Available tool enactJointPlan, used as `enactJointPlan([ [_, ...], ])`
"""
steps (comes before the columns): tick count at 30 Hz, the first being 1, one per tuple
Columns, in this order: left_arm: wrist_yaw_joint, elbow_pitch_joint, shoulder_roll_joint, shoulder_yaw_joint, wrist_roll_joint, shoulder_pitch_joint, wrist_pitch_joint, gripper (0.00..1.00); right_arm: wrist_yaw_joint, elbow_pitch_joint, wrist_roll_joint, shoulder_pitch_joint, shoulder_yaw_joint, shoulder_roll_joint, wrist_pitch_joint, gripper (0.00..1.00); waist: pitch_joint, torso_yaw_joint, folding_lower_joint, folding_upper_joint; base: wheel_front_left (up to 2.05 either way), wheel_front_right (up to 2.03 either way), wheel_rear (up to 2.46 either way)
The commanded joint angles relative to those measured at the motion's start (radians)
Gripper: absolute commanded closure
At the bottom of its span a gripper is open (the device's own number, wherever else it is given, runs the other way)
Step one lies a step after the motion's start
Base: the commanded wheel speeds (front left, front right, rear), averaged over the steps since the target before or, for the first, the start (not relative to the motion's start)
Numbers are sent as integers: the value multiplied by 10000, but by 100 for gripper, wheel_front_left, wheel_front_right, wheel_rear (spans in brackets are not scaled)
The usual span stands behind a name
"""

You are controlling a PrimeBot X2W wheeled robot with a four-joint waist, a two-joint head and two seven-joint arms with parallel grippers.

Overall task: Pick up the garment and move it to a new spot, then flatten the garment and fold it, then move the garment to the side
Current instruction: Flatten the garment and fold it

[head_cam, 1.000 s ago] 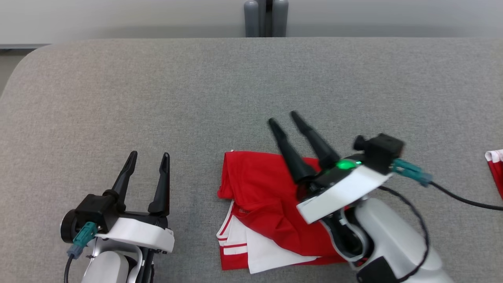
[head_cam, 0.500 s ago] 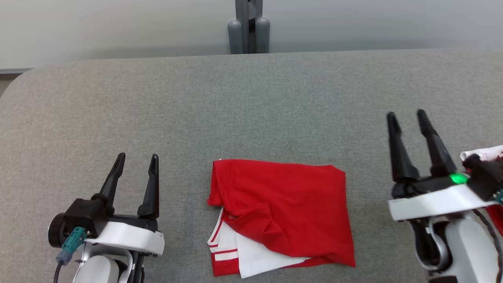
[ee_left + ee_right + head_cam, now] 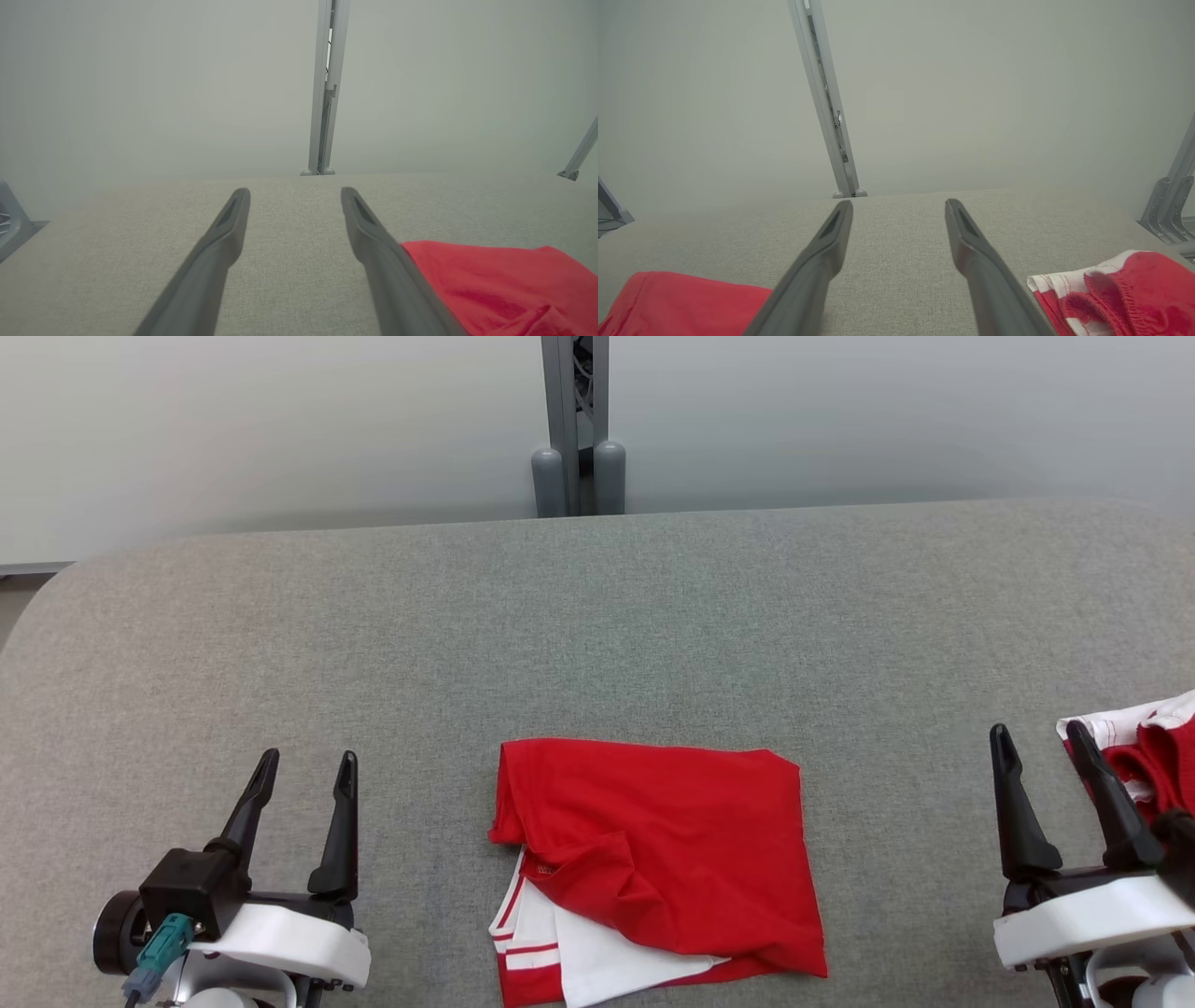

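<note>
Two grippers stand idle, one on each side of the garment [image 3: 653, 859]. The garment lies in the lower middle of the head view on the grey table [image 3: 597, 616]. The left gripper [image 3: 309, 758] is at the lower left, its fingers spread wide with nothing between them. The right gripper [image 3: 1037, 731] is at the lower right, equally wide and equally empty. Neither one touches the cloth. In the left wrist view the red edge sits at the lower right, beside the right-hand finger. In the right wrist view it shows at the lower left corner.

The garment is a compact, roughly square red packet, so the pick-up, the flattening and the fold look done. The fold is not tidy. A diagonal crease crosses the red top layer, and a white panel with red stripes sticks out from under it at the packet's lower left.

What seems left is the last step, moving the packet to the side. It lies about midway between the two grippers, not off to either edge. A second pile [image 3: 1144, 747] of red and white cloth lies bunched at the right edge of the frame, just beyond the right gripper. That may be the side where finished pieces go, though the pictures do not settle it.
</note>
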Motion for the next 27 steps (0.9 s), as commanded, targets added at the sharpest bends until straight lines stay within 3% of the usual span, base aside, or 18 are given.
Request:
enactJointPlan([
  [1,65,-59,90,44,-18,89,50,0,-4,-77,-48,174,-61,24,78,0,-68,10,0,0,0,0,0],
  [24,184,-264,207,-139,-107,91,143,0,-4,-217,-275,348,-170,200,443,0,-168,442,0,0,0,0,0],
  [25,189,-271,202,-153,-112,78,137,0,-4,-201,-269,331,-124,192,455,55,-159,496,0,0,0,0,0],
  [26,191,-279,197,-166,-113,57,137,0,-4,-154,-216,313,-27,193,510,100,-145,555,0,0,0,0,0],
  [27,182,-291,197,-185,-117,31,134,0,-4,-89,-176,291,129,183,558,100,-125,621,0,0,0,0,0],
])
